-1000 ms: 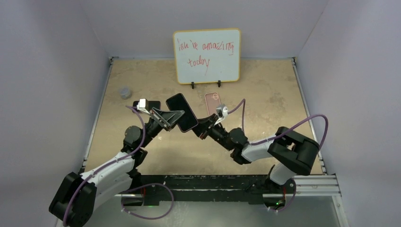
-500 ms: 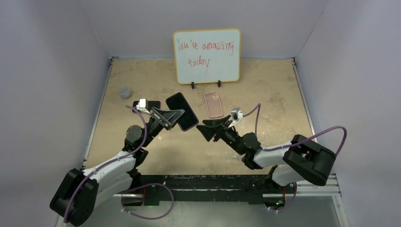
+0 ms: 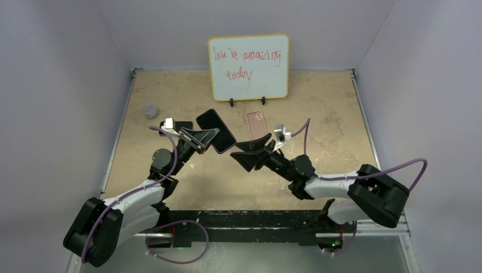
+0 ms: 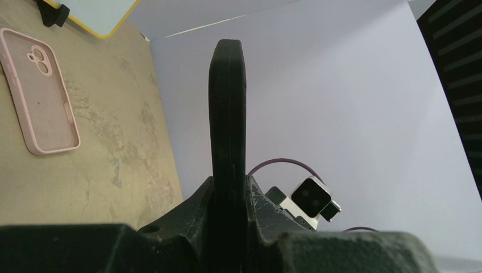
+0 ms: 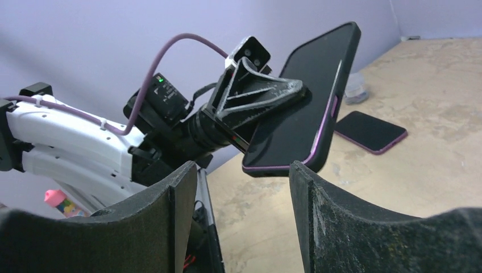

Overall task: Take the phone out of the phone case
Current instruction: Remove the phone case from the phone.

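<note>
My left gripper (image 3: 213, 137) is shut on the lower edge of a dark phone (image 3: 214, 124) and holds it up off the table. The phone sits in a black phone case (image 5: 311, 91) with a purple rim showing along its side. In the left wrist view the phone (image 4: 227, 114) stands edge-on, clamped between both jaws of the left gripper (image 4: 228, 187). My right gripper (image 3: 246, 152) stands open just right of the phone, apart from it. In its own view the right gripper (image 5: 243, 170) has nothing between its fingers, and the phone hangs just beyond their tips.
An empty pink case (image 3: 257, 125) lies flat in front of the whiteboard (image 3: 248, 67). A dark flat device with a purple edge (image 5: 370, 132) lies on the table behind the left wrist. A small grey object (image 3: 150, 111) sits at the far left.
My right gripper has let go of the phone, opened partway and drawn back to the right. The left gripper has kept its grip and shifted the phone slightly back and left.
</note>
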### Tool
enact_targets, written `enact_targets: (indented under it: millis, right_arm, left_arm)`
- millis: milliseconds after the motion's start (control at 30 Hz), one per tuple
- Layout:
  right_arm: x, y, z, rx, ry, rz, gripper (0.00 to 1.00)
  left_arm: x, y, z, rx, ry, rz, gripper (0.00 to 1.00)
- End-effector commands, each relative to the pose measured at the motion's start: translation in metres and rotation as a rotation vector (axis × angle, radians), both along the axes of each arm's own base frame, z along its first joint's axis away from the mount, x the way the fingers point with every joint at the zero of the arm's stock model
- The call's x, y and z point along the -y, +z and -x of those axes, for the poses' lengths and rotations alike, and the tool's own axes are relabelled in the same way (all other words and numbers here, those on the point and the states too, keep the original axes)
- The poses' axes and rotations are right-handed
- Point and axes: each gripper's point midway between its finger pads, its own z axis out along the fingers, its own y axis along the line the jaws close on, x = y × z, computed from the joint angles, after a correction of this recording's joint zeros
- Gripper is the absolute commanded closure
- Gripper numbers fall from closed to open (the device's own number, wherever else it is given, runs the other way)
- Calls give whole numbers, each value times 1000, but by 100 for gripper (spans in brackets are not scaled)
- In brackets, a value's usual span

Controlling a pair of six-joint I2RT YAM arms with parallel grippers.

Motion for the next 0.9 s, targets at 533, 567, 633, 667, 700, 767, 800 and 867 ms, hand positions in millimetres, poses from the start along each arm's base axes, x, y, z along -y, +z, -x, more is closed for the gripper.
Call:
enact_targets:
  millis: [533,567,633,667,700,767,800,867]
  right_arm:
    - [-1,9,-16,-29,-115,-18,35]
    - [1,8,-19,-34,-132,-5,35]
    - [4,3,-21,-44,-149,27,35]
    - [4,2,-20,-49,-149,31,35]
    - [4,2,-19,-50,-143,27,35]
    - [1,4,-16,-53,-121,17,35]
    - [-2,3,-16,-57,-111,18,35]
    - [-9,5,-13,-55,-87,15,35]
  left_arm:
    - [-10,64,-4,202,56,70,100]
    - [-9,64,-5,196,52,64,100]
    - [-8,64,-6,196,47,60,100]
    - [-8,65,-6,199,49,63,100]
    - [-9,66,-6,200,52,68,100]
    - [-10,69,-7,205,58,73,100]
    - [-10,71,-6,211,57,76,100]
    - [-10,73,-6,214,55,80,100]
